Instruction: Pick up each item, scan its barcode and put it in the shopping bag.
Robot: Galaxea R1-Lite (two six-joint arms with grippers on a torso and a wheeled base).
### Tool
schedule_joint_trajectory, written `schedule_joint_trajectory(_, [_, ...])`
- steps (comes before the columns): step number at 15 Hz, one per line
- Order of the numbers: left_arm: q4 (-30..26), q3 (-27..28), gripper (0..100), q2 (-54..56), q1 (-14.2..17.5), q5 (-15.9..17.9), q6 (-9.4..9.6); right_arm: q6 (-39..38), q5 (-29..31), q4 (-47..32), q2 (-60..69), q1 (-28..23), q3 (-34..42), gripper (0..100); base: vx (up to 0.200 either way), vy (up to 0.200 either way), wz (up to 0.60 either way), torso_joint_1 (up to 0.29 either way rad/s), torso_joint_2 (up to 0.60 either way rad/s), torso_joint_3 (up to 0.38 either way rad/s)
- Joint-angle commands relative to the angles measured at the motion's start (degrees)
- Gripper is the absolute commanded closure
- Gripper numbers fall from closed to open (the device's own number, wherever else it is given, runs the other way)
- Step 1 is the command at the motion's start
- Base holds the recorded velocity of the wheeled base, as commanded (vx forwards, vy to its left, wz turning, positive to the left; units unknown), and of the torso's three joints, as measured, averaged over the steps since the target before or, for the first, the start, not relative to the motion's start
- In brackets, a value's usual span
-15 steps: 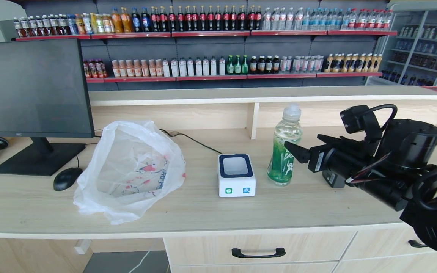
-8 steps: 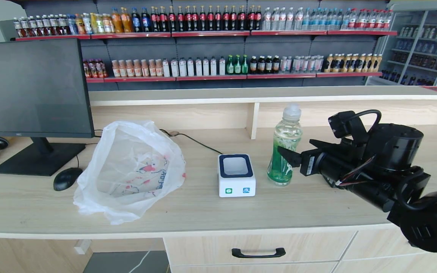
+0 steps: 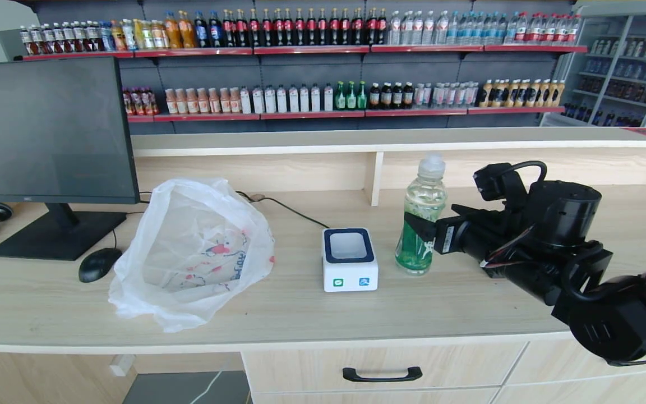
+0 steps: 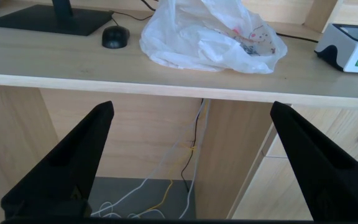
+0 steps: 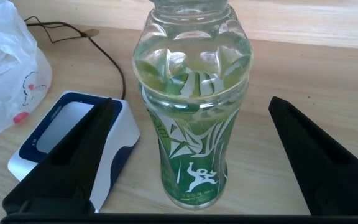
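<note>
Bottle (image 3: 425,196) stands upright just right of the scanner (image 3: 349,259), between the right gripper's (image 5: 191,106) spread fingers (image 5: 67,162), a gap on each side, not pinched. Shopping bag (image 3: 191,252) slumps left of the scanner with bare counter (image 3: 300,314) between. Left gripper (image 4: 191,112) is held near counter height, spread wide and holding nothing.

Matte black right arm (image 3: 564,224), round joint housings (image 3: 567,210), looped black cable (image 3: 516,164), red-white wires (image 3: 502,253), white label (image 3: 445,240) behind pointed tool (image 3: 429,216)

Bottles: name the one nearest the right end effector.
The green-labelled bottle standing alone on the counter, directly before the open right end effector. Every other bottle sits on the back shelves.
</note>
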State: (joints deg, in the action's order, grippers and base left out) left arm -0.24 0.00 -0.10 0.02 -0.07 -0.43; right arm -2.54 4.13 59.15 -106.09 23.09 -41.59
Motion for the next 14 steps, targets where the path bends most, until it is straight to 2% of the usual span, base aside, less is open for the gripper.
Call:
schedule_joint_trajectory(1, [0.0,0.0,0,0.0,0.1,0.0,-0.01,-0.6,0.0,0.1,-1.0,0.0,-0.2,0,0.0,0.0,0.0,0.0,0.0,0.0])
schedule_joint_trajectory(11, [0.0,0.0,0,0.0,0.1,0.0,-0.01,-0.5,0.2,0.2,-3.2,-0.1,-2.5,0,0.0,0.0,0.0,0.0,0.0,0.0])
schedule_joint_trajectory(14, [0.0,0.0,0,0.0,0.0,0.0,-0.01,-0.7,2.2,0.2,-4.5,-0.2,-4.4,0,0.0,0.0,0.0,0.0,0.0,0.0])
